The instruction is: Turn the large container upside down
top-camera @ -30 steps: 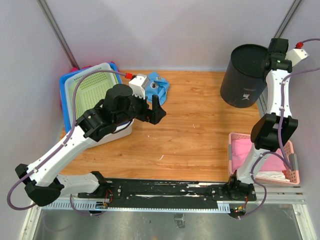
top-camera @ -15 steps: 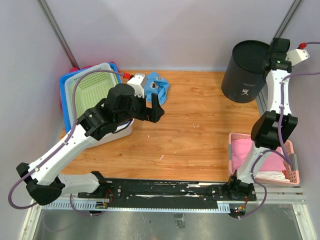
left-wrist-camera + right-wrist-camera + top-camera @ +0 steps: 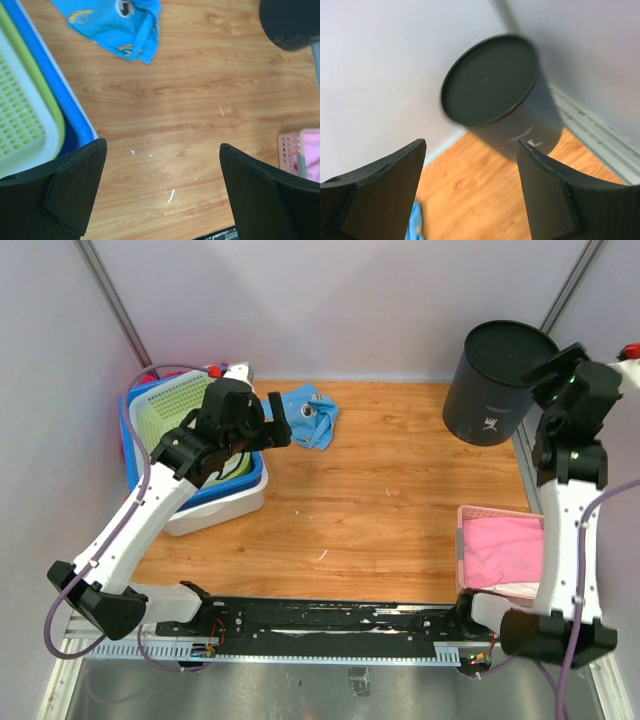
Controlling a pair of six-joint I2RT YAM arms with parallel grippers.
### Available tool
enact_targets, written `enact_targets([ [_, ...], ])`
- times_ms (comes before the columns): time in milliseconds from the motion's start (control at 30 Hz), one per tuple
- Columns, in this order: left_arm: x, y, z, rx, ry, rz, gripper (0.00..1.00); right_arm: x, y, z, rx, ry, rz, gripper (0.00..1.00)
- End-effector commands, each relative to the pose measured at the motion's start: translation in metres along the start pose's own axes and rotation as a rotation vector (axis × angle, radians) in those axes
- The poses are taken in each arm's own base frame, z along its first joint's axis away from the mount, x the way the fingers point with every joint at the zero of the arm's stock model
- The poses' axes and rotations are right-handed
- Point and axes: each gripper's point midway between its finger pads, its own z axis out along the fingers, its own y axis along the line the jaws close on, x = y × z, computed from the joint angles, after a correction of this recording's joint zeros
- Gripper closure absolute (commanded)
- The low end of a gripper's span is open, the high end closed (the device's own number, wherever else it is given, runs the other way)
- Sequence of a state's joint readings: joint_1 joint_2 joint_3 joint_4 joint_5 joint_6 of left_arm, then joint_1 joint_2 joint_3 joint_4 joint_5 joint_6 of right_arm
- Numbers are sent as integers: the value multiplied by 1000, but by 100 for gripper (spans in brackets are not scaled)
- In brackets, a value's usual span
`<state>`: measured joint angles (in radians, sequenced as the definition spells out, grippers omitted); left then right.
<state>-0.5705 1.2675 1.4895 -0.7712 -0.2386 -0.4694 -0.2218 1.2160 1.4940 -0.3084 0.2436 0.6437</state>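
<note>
A wooden surface [image 3: 400,500] seen from above, with two robot arms mounted at its near edge; a large black container [image 3: 497,385] stands at the far right corner, close to the back wall; the end facing up shows as a flat dark disc with a thin rim, and a small white mark sits low on its side.

The right pincer [image 3: 553,370] is raised beside the container's upper right edge; from above, one dark finger overlaps the rim, and contact cannot be judged there; in the right wrist view the container [image 3: 495,90] lies ahead of the pincer [image 3: 471,145], framed in the gap between the two fingers and clear of both tips; the fingers are spread wide and grip nothing.

The left pincer [image 3: 276,426] hovers on the far left, well apart from the container, over the right edge of a blue basket [image 3: 135,400]; its fingers are also spread wide with nothing between them; in the left wrist view the pincer [image 3: 162,145] looks down on bare wood, with the container [image 3: 292,22] only a dark shape in the upper right corner.

A green perforated tray [image 3: 175,405] rests inside the blue basket; a blue printed cloth [image 3: 312,412] lies crumpled just beside it; a pink basket [image 3: 463,540] holding pink fabric sits at the near right.
</note>
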Motion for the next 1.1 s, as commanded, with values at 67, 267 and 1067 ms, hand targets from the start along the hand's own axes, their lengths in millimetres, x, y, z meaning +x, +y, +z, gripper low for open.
enact_targets([
  [67,-19,79,15,-246,-32,-114,1,131,59,-85,-347,289,-320,26],
  [267,-11,113,35,-320,20,-107,1,245,40,-150,-412,587,-586,26],
  [1067,-4,139,68,-408,-3,-77,91,213,-28,-183,-301,557,-560,32],
])
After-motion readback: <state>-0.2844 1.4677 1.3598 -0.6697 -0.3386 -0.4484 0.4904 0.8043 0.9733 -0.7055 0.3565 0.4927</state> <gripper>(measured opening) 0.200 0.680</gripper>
